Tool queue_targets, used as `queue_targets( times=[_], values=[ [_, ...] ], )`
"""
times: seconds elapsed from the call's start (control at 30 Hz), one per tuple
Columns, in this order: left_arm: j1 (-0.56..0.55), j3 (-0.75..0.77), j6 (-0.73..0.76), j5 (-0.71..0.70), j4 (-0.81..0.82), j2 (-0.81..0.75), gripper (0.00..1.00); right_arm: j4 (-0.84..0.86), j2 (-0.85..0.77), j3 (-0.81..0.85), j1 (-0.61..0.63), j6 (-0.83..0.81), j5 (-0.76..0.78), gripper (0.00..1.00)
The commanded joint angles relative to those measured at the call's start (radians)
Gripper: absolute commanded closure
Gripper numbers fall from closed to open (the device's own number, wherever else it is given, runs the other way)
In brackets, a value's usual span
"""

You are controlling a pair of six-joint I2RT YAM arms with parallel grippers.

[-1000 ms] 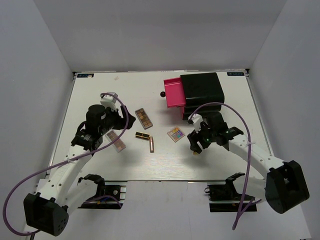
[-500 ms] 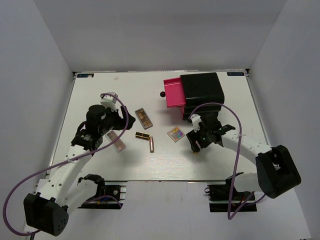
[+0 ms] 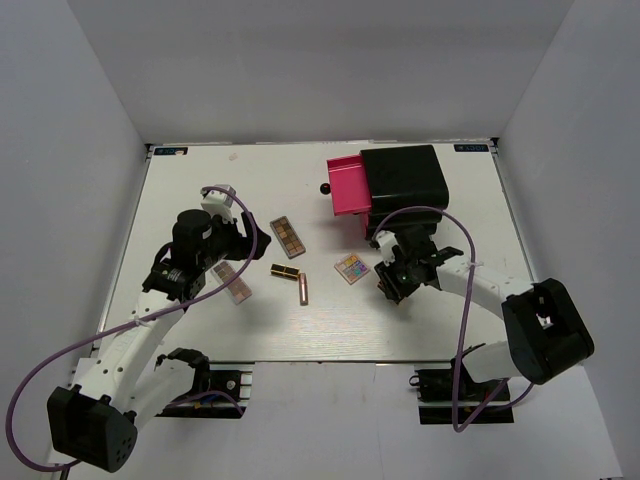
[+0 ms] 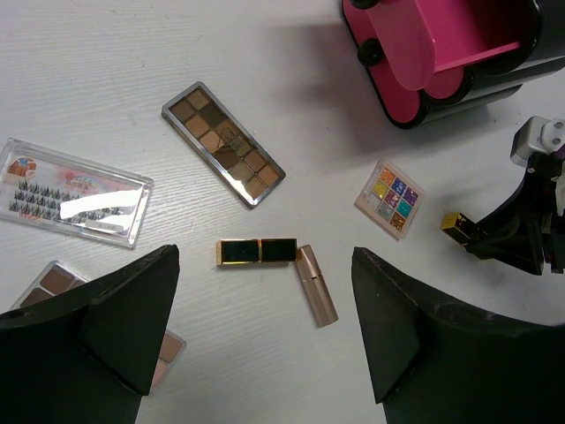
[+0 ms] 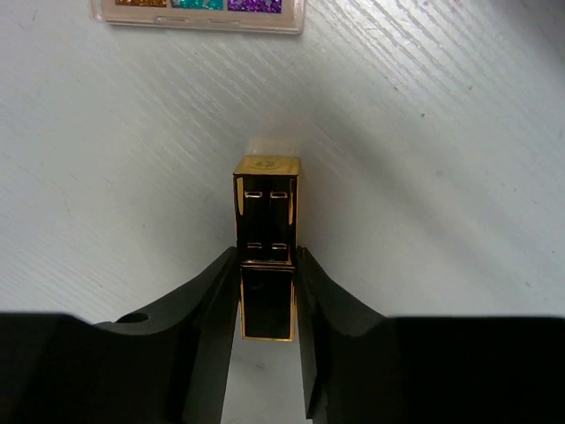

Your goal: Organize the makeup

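My right gripper is shut on a black-gold lipstick tube down at the table, right of the square pastel palette. In the top view that gripper sits in front of the drawer box. My left gripper hangs open with nothing in it above a second black-gold tube and a copper tube. One long brown palette lies beyond them. Another brown palette is partly hidden under my left finger.
The black drawer box stands at the back right, its top pink drawer pulled out to the left. A clear case of false lashes lies at the left. Bare white tabletop stretches along the back left.
My right gripper's jaws have come together on the black-gold lipstick tube, and its arm has drawn in slightly to the left. The left arm has not moved.
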Motion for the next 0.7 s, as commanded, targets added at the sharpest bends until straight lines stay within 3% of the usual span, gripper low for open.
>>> queue_targets(
  times=[0.0, 0.23, 0.4, 0.67],
  values=[
    [0.001, -0.009, 0.01, 0.011, -0.001, -0.016, 0.11, 0.001, -0.013, 0.027, 0.01, -0.045, -0.038, 0.66],
    [0.001, -0.012, 0.008, 0.021, 0.004, -0.011, 0.12, -0.086, -0.069, 0.07, 0.007, -0.174, -0.187, 0.84],
    [0.001, -0.021, 0.008, 0.057, 0.024, -0.01, 0.12, -0.249, -0.111, 0.289, 0.007, -0.254, -0.356, 0.91],
    [0.001, -0.039, -0.025, 0.085, 0.059, 0.006, 0.14, -0.237, 0.021, 0.68, 0.012, -0.146, -0.326, 0.95]
  ],
)
